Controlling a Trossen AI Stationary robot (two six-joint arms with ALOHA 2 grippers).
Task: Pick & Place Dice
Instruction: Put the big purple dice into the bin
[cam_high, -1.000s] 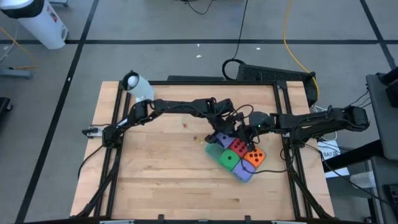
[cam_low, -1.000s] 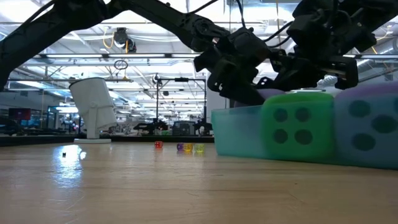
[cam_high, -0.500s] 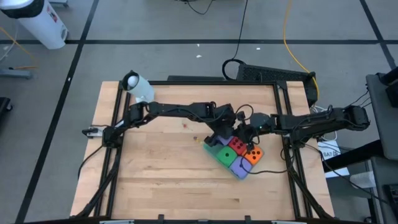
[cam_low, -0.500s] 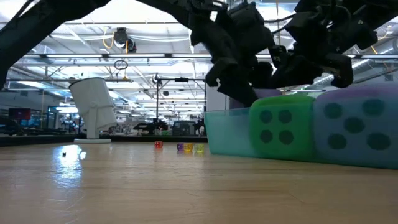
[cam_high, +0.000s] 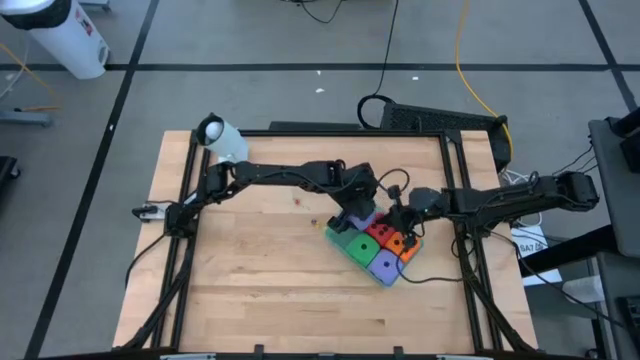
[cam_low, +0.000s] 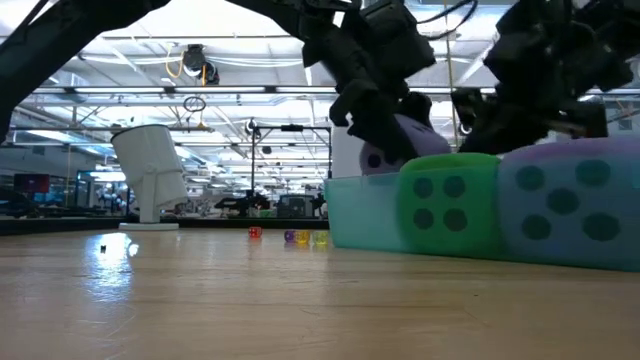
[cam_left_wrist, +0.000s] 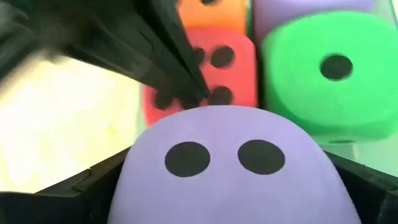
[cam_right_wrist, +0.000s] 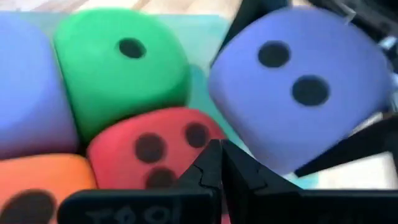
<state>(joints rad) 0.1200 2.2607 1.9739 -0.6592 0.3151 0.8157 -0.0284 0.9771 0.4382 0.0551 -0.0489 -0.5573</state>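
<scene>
Tray: flat translucent green tray (cam_high: 336, 240) lies skewed on the light wooden table (cam_high: 250, 280), right of centre, near the black frame rail on the table's right side.
Dice in tray: soft green cube with dark pips (cam_high: 357, 246), red cube (cam_high: 378, 229), orange cube (cam_high: 398, 243) and a purple-blue cube (cam_high: 383, 264) sit packed side by side, faces touching.
Fifth die: the second purple-blue cube (cam_left_wrist: 230, 171), two pips facing the left wrist camera, sits between the left gripper's fingers at the tray's far corner, next to the red and green cubes; in the low view it shows above the tray wall (cam_low: 400, 140).
Left gripper: (cam_high: 356, 214) jaws spread wide with that cube filling the gap between them; arm reaches across the table from the left.
Right gripper: (cam_right_wrist: 214, 163) fingers pressed together, nothing between them, tips over the red cube beside the held die; arm comes in from the right rail.
Crowding: both grippers meet over the same end of the tray, close together.
Open room: bare wood to the left and front of the tray; four tiny coloured beads (cam_low: 288, 236) lie on the table away from the tray.
Far corner: white cylindrical lamp-like object (cam_high: 222, 138) stands at the table's back-left edge.
</scene>
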